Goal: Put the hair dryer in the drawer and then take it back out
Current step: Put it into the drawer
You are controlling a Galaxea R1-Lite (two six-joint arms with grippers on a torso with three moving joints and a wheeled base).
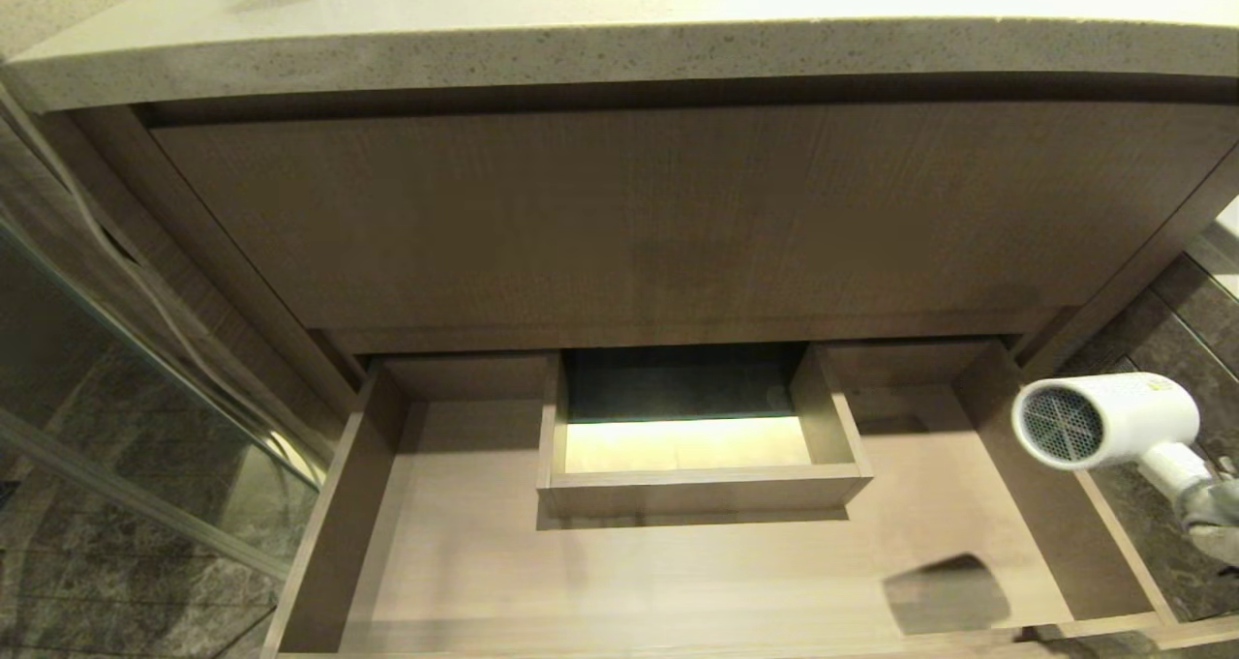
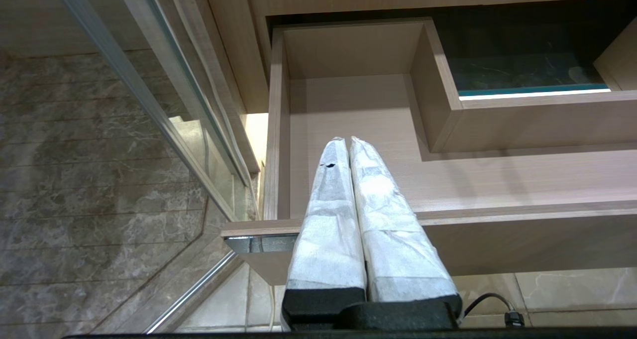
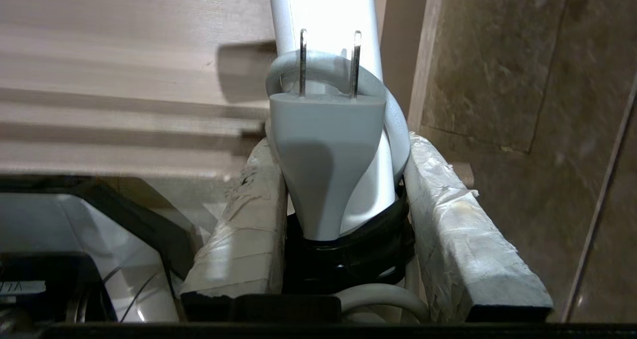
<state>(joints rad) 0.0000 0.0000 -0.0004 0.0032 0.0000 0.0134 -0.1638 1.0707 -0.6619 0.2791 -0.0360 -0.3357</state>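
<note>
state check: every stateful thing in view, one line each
drawer: pulled open, nothing lying inside
hair dryer: held by its handle above the drawer's right side wall, grille facing left
right gripper: shut on the hair dryer handle, cord and plug
left gripper: shut, holding nothing, before the drawer's left end

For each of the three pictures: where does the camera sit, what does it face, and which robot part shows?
Head: high, looking down into the open drawer; right gripper at the edge.
Left wrist: behind the shut left gripper, facing the drawer's left end.
Right wrist: behind fingers clamping the hair dryer handle.
Shared: drawer, hair dryer.
</note>
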